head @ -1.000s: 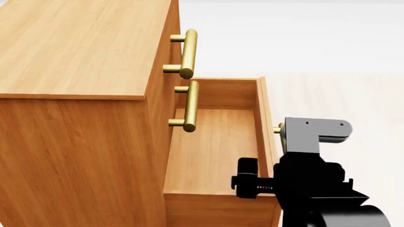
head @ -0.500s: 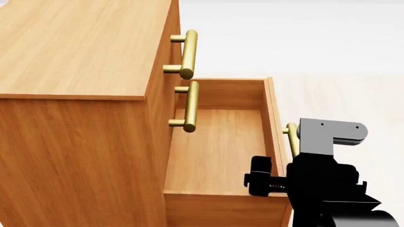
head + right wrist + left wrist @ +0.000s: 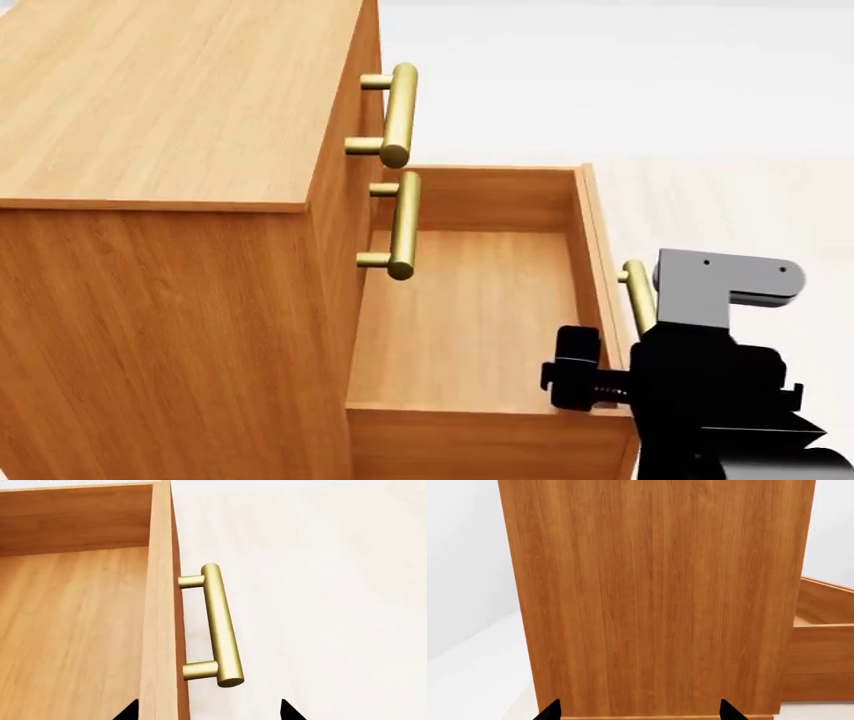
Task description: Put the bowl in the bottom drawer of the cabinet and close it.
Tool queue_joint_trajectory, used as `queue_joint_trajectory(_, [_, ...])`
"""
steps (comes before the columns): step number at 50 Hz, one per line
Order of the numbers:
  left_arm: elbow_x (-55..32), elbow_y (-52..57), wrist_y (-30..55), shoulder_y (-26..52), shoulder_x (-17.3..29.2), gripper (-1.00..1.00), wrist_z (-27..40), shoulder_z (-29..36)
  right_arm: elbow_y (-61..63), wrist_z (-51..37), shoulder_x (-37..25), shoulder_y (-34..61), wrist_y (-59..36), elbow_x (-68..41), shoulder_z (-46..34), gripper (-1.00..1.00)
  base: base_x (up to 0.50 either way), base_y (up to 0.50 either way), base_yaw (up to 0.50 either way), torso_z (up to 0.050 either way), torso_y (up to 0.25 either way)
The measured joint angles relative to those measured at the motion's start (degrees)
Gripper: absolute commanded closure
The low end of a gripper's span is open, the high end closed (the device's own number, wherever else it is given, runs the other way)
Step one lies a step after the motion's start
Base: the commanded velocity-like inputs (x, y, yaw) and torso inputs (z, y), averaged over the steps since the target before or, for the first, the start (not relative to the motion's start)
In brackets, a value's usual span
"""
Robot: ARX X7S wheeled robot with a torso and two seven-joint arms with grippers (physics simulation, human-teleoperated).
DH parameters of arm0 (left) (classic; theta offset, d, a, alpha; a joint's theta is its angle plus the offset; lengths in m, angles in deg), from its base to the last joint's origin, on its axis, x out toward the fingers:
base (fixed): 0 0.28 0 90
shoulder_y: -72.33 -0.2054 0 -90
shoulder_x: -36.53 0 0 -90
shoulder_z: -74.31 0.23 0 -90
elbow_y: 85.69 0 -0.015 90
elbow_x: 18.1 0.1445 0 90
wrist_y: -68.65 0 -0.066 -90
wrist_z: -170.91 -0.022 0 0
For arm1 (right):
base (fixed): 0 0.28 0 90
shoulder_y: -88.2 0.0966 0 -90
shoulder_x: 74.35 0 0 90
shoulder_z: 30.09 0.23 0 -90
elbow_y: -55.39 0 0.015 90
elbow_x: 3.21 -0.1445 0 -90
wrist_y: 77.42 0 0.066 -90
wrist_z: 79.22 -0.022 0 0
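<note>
**A:** Start with the big piece. What has changed on the cabinet?

**B:** The carcass itself sits as it did, a tall orange-brown wood-grain box with the two upper brass handles closed against its front. The bottom drawer is what moved: over the last second its front panel has slid further out from the cabinet, so more of the bare floor of the drawer is exposed.

**A:** And that means?

**B:** My reading is that the opening step is nearly finished. There looks to be ample room inside to set something down, but the drawer holds nothing yet.

**A:** Who is pulling it?

**B:** The right end effector, which has travelled outward with the drawer front. Its two dark fingertips straddle the drawer's front panel near the handle, one inside the drawer and one outside, spread apart and not pressed on the bar at their tips.

**A:** The left one?

**B:** The left end effector faces the cabinet's plain side panel, fingers spread, holding nothing.

**A:** And the bowl?

**B:** Not visible in any view, so I cannot say where it lies. It has to be fetched before the drawer can be closed.
</note>
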Motion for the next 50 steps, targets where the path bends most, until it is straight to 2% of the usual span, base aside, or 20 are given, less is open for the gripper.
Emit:
queue_joint_trajectory(27, [-0.26,0.07,-0.06,0.1,0.47,-1.0,0.55,0.39,-1.02,-0.12,-0.38,-0.16,2.16,1.83,-0.38,-1.0,0.0,0.0,0.0,-0.002,0.0])
queue_joint_trajectory(50, [-0.42,0.14,-0.27,0.03,0.89,-1.0,0.97,0.72,11.44,5.26,-2.42,-6.84,6.48,-0.89,2.01,-1.0,0.0,0.0,0.0,0.0,0.0])
